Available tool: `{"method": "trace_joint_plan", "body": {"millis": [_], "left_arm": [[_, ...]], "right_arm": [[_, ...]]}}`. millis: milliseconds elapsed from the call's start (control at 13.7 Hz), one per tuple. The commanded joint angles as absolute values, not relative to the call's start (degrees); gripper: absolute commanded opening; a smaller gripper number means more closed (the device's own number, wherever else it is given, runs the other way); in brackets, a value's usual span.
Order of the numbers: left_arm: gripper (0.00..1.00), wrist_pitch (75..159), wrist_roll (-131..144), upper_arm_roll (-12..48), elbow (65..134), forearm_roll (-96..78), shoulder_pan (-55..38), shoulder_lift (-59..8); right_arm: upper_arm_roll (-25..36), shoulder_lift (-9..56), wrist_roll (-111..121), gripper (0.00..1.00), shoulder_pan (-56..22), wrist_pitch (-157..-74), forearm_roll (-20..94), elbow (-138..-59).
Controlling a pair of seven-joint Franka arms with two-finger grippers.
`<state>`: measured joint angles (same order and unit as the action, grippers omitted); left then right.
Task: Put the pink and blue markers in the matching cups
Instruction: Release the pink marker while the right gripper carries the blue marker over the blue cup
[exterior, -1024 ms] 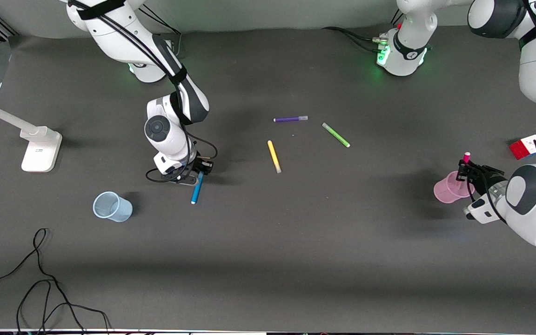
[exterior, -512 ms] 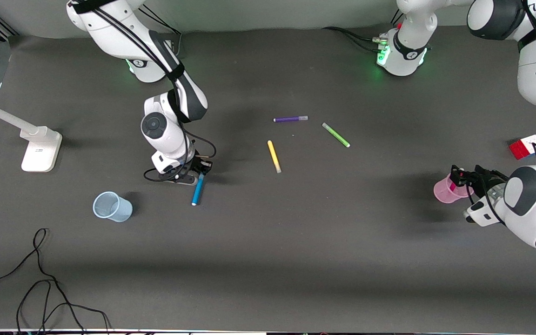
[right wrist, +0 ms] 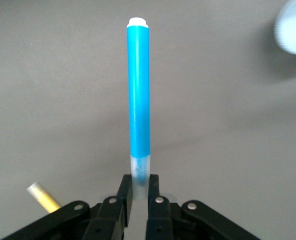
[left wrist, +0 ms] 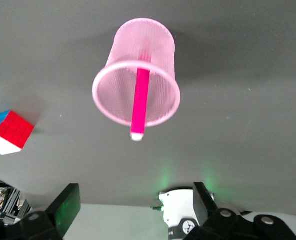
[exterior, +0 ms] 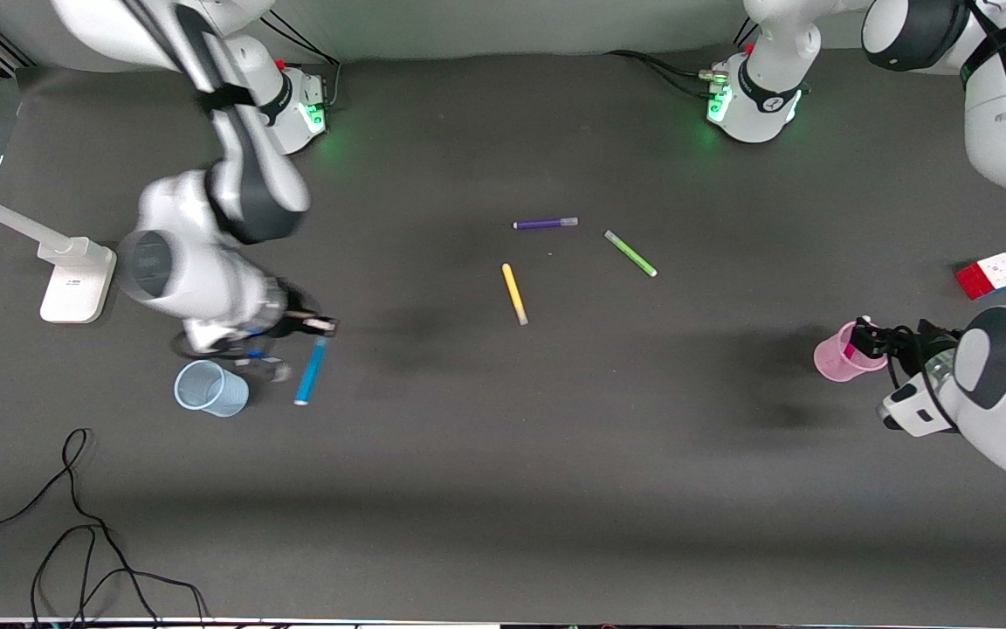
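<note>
Right two-finger gripper (exterior: 315,325) up in the air, closed on the pale translucent cap end of the bright blue slim marker (exterior: 310,373); same grip seen in the right wrist view, fingers (right wrist: 124,197) pressed on both sides of the cap, blue marker (right wrist: 139,100) pointing straight away from the gripper (right wrist: 139,192). Held over the dark grey table (exterior: 503,454), just beside the pale blue translucent mesh cup (exterior: 210,388) — not over its opening. Blue cup standing on the table toward the right arm's end, a blurred part of it also visible in the right wrist view (right wrist: 293,27).

Left two-finger gripper (exterior: 870,336) just beside the rim of the pale pink translucent mesh cup (exterior: 842,352), toward the left arm's end of the table. Fingers spread wide apart and holding nothing — clear in the left wrist view, with one dark finger (left wrist: 65,207) at each side. Bright magenta-pink marker (left wrist: 139,102) inside the pink cup (left wrist: 115,112), leaning on the rim, its pale end sticking out over the edge.

Relative to the pink cup: red, white and blue puzzle cube (exterior: 988,274) near it and farther from the front camera. Purple marker (exterior: 545,224), green marker (exterior: 630,253) and yellow marker (exterior: 514,293) lying flat, well apart from the pink cup, toward the middle of the table.
</note>
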<state>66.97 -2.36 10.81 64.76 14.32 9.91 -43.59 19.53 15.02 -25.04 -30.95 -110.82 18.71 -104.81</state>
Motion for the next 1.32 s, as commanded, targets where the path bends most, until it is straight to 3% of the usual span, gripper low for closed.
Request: {"method": "trace_joint_plan", "body": {"millis": [0, 293, 878, 1098, 1244], "left_arm": [[1.0, 65.83, -2.55, 11.33, 65.21, 13.81, 9.84, -38.08], [1.0, 71.08, -2.55, 12.74, 73.62, 8.98, 10.54, -23.6], [1.0, 87.96, -1.76, 11.43, 91.56, 3.78, 9.76, -5.38], [1.0, 89.12, -1.84, -3.56, 93.6, -0.17, -3.91, -2.64], [1.0, 88.68, -1.76, -3.87, 93.43, -0.18, -5.09, -2.46]], "right_arm": [[26.7, 16.61, -19.0, 0.0, -27.53, -96.73, 27.3, -96.52], [28.74, 18.1, -4.87, 0.0, -13.47, -82.21, 36.55, -96.33], [28.65, 30.49, 12.04, 0.0, 1.31, -70.23, 48.33, -96.15], [28.56, 32.69, 12.39, 0.0, 2.02, -70.14, 50.97, -95.98], [28.48, 33.92, 12.3, 0.0, 2.46, -70.14, 52.64, -95.89]]}}
